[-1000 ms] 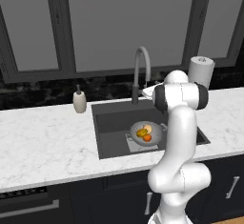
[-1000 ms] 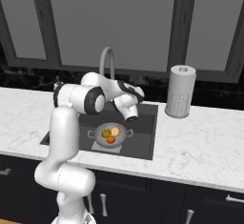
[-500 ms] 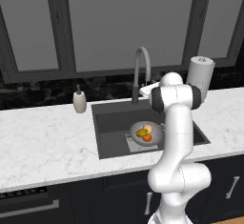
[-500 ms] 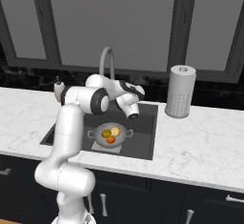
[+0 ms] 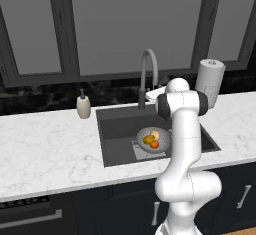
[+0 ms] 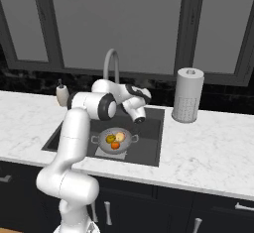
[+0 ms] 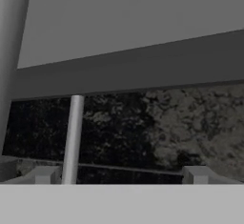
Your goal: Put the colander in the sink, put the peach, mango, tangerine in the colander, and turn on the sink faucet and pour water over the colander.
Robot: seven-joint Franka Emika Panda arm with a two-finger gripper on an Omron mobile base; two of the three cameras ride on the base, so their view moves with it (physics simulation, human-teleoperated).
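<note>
Hand point(image 6: 140, 119) of the white arm hangs over the back right part of the large dark grey rectangular sink point(image 5: 117, 131), its jaws spread wide and holding nothing, just right of the tall grey gooseneck faucet point(image 5: 148, 72). From the hand's own camera, a slim pale upright rod point(image 7: 72, 139), probably the faucet's lever, stands between the finger tips and the dark speckled wall, left of centre.

Judging by how things lie, the first 2 steps are done. The silver-grey pierced metal colander point(image 6: 115, 141) sits on the sink floor, and 3 fruits lie inside it: the pale pink peach point(image 6: 120, 137), the yellow-orange mango with its greenish patch point(image 6: 110, 139) and the vivid orange tangerine point(image 6: 115, 145). No water runs from the spout, so the step in hand looks to be the faucet. The next move calls for bringing the open hand to that lever at the faucet's base and pushing it, then making sure the spout is over the colander so the stream falls on the fruit.

Count on the white marble bench point(image 5: 45, 154): 1 sink, 1 faucet, 1 colander, 3 fruits, 1 small white soap bottle point(image 5: 83, 105) left of the sink, and 1 white paper towel roll point(image 6: 188, 95) to its right.
</note>
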